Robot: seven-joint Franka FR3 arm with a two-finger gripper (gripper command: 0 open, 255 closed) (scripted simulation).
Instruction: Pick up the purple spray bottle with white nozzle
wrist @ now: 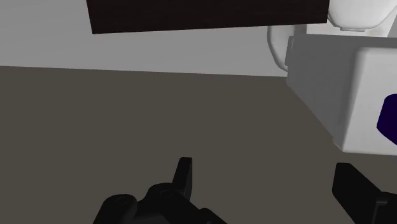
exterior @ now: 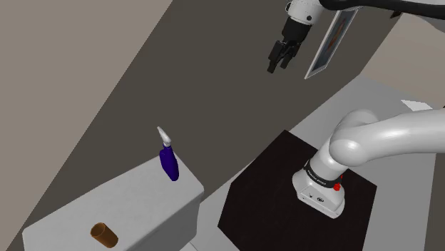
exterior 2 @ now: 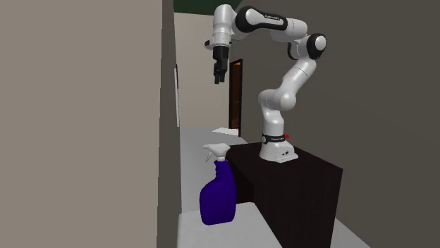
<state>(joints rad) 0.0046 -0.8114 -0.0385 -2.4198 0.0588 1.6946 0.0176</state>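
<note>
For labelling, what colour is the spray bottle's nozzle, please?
White nozzle on purple spray bottle; best in second exterior view.

light: even, diffuse | tone: dim, muted | gloss: soft highlights on arm

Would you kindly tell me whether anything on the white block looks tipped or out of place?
The small brown cup seems to stand upright on the white block, though that is hard to confirm. The purple spray bottle stands upright near the block's edge.
</note>
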